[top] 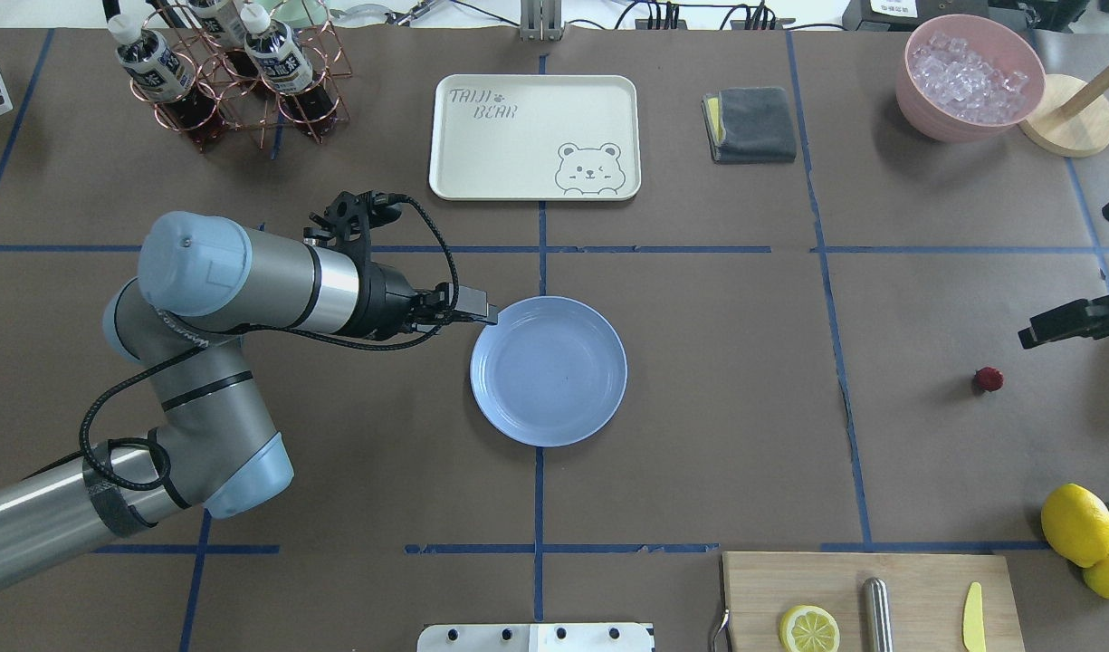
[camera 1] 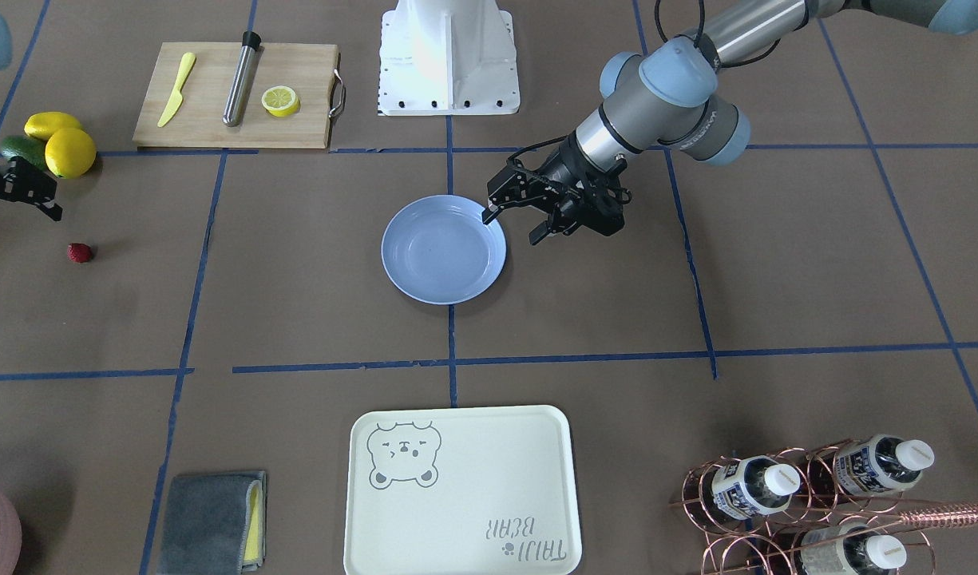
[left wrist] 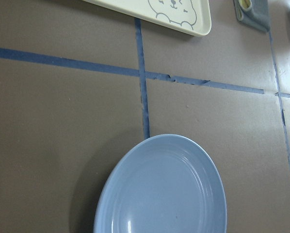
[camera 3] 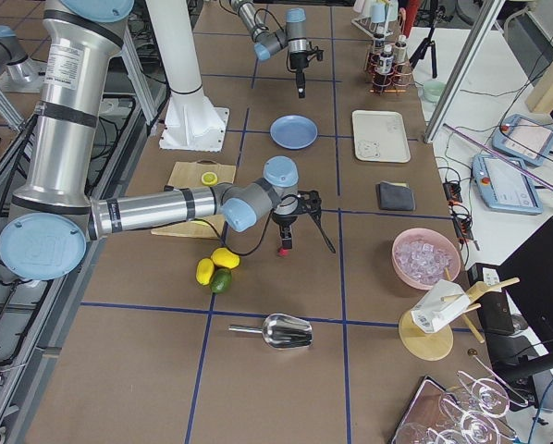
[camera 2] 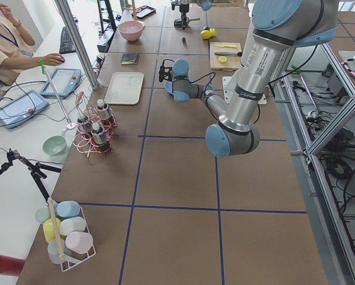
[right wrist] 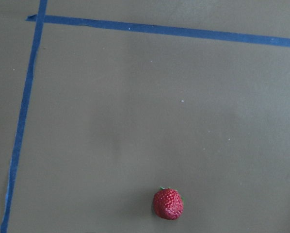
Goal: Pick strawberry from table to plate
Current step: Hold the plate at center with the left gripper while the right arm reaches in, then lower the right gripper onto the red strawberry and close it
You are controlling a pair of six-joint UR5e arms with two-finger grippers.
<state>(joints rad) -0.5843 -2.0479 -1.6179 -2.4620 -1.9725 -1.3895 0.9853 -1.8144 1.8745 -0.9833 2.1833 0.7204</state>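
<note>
A small red strawberry [camera 1: 80, 253] [top: 988, 379] lies on the brown table [camera 1: 297, 263], far out on the robot's right side. My right gripper [camera 1: 17, 209] hovers just beside and above it, fingers spread open and empty. The right wrist view has the strawberry [right wrist: 168, 204] low in frame, with no fingers showing. An empty light-blue plate [camera 1: 443, 249] [top: 549, 371] [left wrist: 159, 189] rests at the table's middle. My left gripper [camera 1: 512, 226] [top: 482, 317] hangs open at the plate's rim, holding nothing.
A cutting board [top: 866, 598] with a lemon half, a steel rod and a yellow knife sits near the robot. Lemons [top: 1076, 523] lie beside it. Across the table are the bear tray [top: 536, 136], a grey cloth [top: 751, 124], an ice bowl [top: 969, 77] and a bottle rack [top: 228, 72].
</note>
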